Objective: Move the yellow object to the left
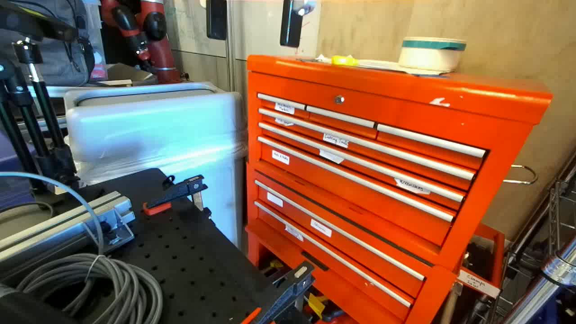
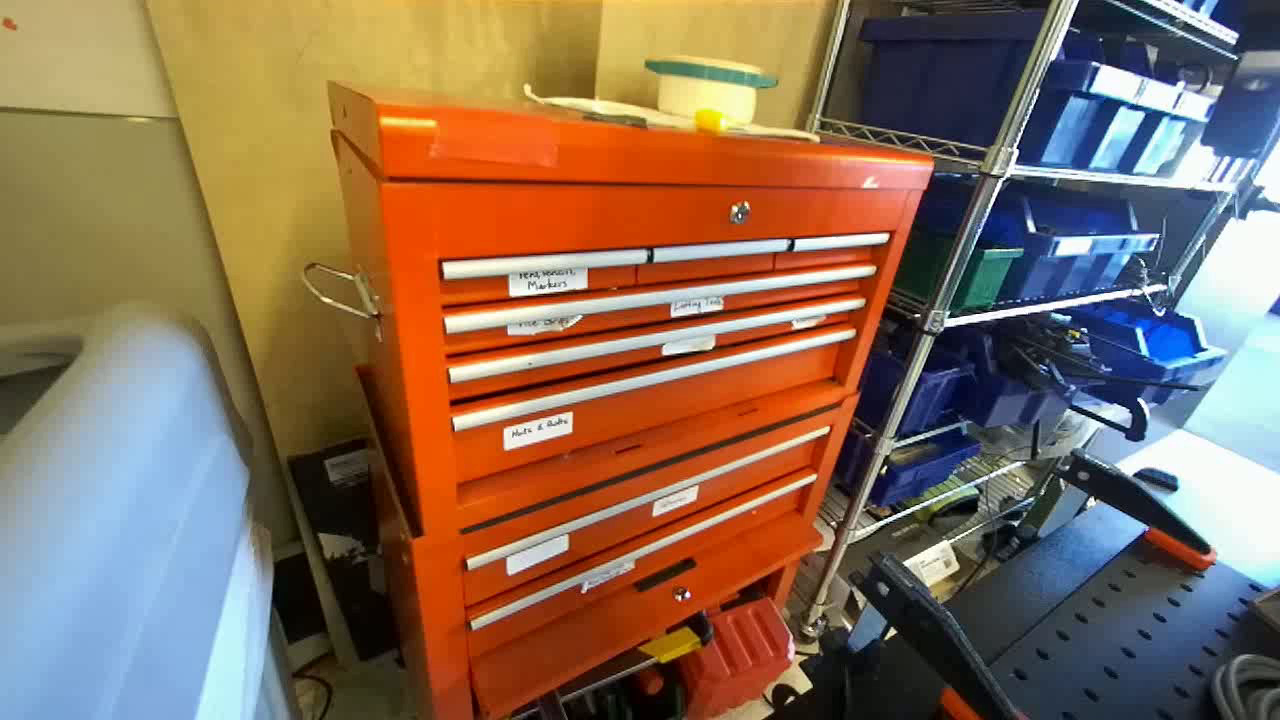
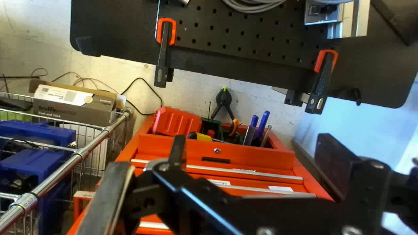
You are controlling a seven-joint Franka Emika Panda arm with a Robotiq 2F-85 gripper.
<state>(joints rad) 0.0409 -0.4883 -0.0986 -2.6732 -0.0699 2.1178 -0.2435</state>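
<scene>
The yellow object [image 2: 711, 121] lies near the front edge of the tool chest's top [image 2: 620, 158], forward of the round tub [image 2: 705, 92], so probably easy to reach. The end effector [image 3: 225, 155] stands wide, holding nothing, presumably to straddle it. Facing the drawers [image 2: 650, 402], room for sliding seems to run toward the front-left corner.

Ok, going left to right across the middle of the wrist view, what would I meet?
Skipping whatever overlaps in that order: cardboard box with a white label → red ribbed case → black spring clamp → two blue handles → right-hand orange-and-black clamp.
</scene>
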